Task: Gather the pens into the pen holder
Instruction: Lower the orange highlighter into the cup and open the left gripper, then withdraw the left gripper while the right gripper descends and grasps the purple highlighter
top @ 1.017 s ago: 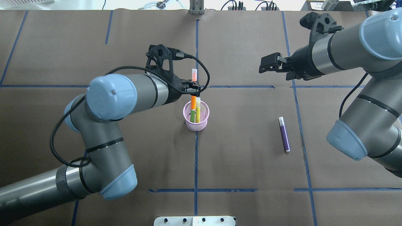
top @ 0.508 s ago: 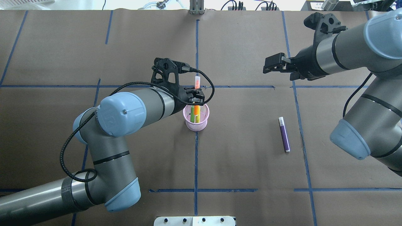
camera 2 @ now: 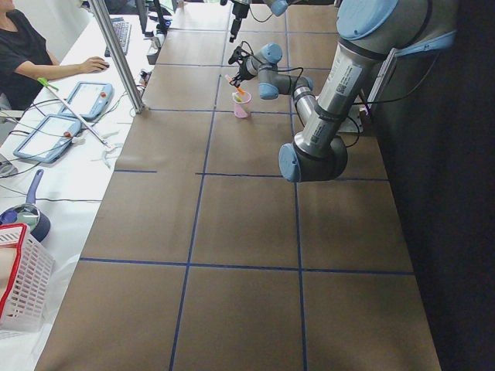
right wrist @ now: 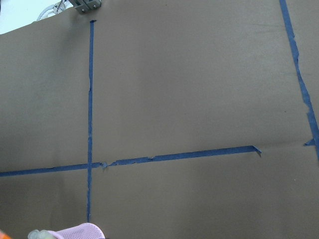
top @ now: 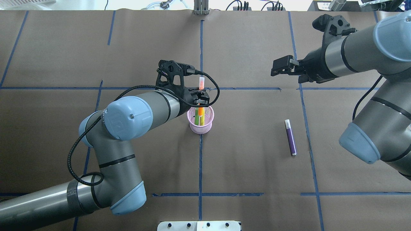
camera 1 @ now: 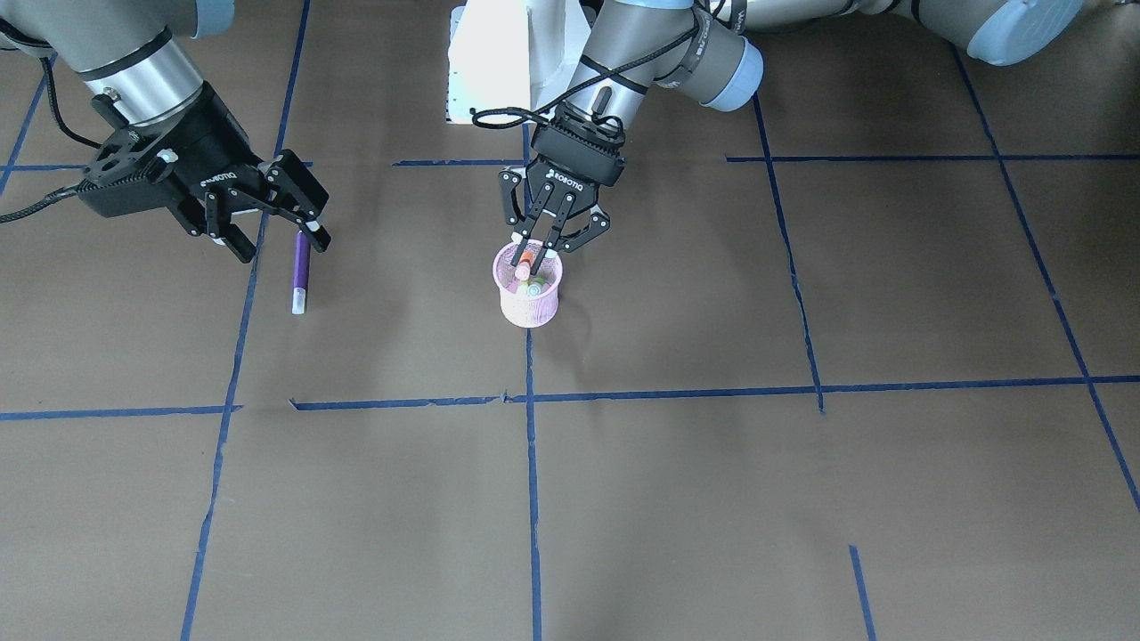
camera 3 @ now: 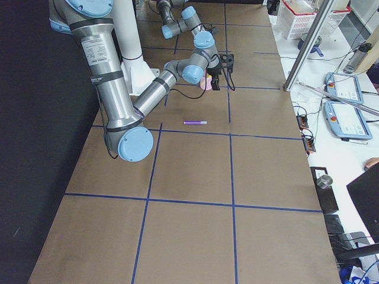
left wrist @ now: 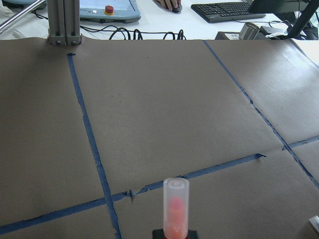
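Observation:
The pink mesh pen holder [top: 200, 127] stands at the table's middle, also in the front view [camera 1: 530, 307]. A green pen [top: 196, 118] stands in it. My left gripper [top: 199, 98] is just above the holder's far rim, shut on the orange pen [top: 201, 110]. The pen's lower end is inside the holder and its pale cap [left wrist: 176, 206] sticks up past the fingers. The purple pen [top: 291, 138] lies flat on the table to the right. My right gripper [camera 1: 280, 240] is open and empty, hovering well beyond the purple pen [camera 1: 301, 267] without touching it.
Blue tape lines cross the brown paper cover. A metal post [top: 200, 8] stands at the far edge and a white plate [top: 199, 225] at the near edge. The robot's white base [camera 1: 499, 62] is behind the holder. Operators' tablets [camera 2: 85, 100] lie on a side desk.
My left arm has brought the orange pen lower than before. My right gripper has drifted slightly right.

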You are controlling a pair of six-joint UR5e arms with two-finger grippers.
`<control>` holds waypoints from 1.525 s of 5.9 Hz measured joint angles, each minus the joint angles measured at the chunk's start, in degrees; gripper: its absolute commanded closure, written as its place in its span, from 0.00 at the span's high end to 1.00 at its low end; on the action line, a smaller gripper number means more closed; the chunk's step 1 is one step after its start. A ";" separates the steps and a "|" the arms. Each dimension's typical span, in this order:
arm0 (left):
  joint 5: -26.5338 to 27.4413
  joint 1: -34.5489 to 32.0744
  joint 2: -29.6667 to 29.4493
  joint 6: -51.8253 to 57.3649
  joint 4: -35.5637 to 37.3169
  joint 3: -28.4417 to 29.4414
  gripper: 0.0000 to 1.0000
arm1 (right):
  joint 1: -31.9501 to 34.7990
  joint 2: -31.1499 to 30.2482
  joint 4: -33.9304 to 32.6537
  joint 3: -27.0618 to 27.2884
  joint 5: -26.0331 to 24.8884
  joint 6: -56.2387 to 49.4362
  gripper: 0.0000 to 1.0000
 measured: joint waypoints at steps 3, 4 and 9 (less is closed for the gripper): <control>0.03 -0.55 0.14 0.21 0.04 -0.64 0.78 | 2.39 -2.91 -0.36 -0.51 3.93 -3.07 1.00; -0.16 -1.89 0.43 0.27 1.56 -0.98 0.78 | 4.49 -4.76 -0.71 -2.39 8.02 -6.67 1.00; -24.79 -16.84 6.79 9.45 29.30 -9.12 0.78 | 5.19 -3.85 -3.37 -18.97 22.05 -19.54 0.98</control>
